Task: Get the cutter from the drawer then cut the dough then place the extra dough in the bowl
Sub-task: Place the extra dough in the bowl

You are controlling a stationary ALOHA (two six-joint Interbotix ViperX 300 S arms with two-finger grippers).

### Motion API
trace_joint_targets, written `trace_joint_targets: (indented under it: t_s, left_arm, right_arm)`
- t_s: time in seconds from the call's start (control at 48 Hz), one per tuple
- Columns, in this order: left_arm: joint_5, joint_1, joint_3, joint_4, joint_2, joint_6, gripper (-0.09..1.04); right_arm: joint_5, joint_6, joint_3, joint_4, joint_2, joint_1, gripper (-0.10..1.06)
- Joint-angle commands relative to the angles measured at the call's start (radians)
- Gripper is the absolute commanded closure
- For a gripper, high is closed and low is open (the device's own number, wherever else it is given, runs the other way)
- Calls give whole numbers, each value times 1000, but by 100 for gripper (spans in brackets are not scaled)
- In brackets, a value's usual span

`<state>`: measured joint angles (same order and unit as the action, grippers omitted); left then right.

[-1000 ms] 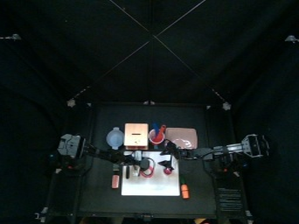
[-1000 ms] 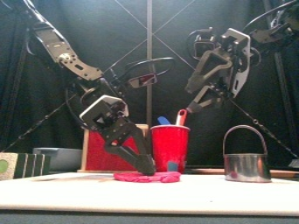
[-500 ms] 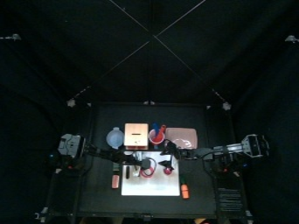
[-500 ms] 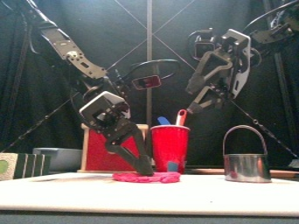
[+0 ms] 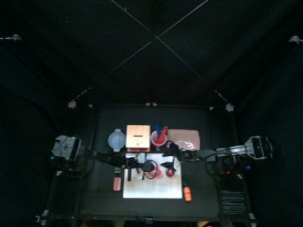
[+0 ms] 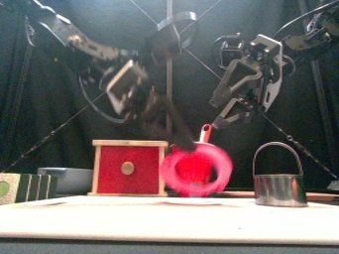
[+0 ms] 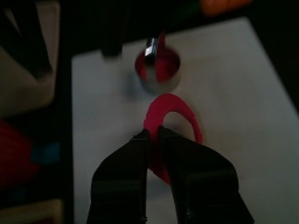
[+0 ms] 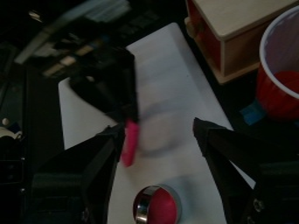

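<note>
l gripper (image 7: 160,140) fingers pinched narrow on the rim of the pink dough ring (image 7: 184,118), one jaw through the hole, one outside. ring hangs edge-on below the jaws, up off the white board (image 7: 246,105) (front view is blurred there, so can't tell if its lowest edge touches). from the front it hangs before the red cup (image 8: 284,66).

r gripper (image 8: 158,131) fingers spread wide, holding nothing, up in the air to the right of the l gripper, above the board.

cutter (image 6: 279,184) stands upright on the board's right side, wire handle up, apart from both grippers. a round pink dough disc (image 8: 158,208) sits inside it.

wooden box (image 6: 129,169) w/ red drawer front shut, behind the board on the left, beside the cup. blue-grey bowl (image 5: 116,139) left of the box, towards the back, well apart from the ring; nothing pink seen in it. pink tray (image 5: 190,137) at the back right, next to the cup.
</note>
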<state>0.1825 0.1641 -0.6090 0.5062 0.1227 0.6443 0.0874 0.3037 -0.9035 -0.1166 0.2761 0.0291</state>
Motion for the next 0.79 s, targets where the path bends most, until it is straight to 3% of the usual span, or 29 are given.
trace_joint_targets:
  t_s: [0.021, 0.208, 0.354, 0.604, 0.792]
  left_arm:
    - [81, 18, -21, -40, -123, -3, 41]
    - [189, 2, -189, -52, -316, -3, 41]
    - [224, -71, -334, -41, -512, -3, 40]
    - [198, -321, -531, 44, -847, -3, 40]
    - [84, -548, -621, 124, -956, -6, 40]
  right_arm:
    - [5, -2, 9, 2, 34, 9, 2]
    - [5, -3, 8, 6, 60, 15, 2]
    - [3, -3, 2, 9, 84, 18, 2]
    - [3, -3, -9, 15, 107, 23, 2]
    - [3, -3, -12, 15, 109, 23, 2]
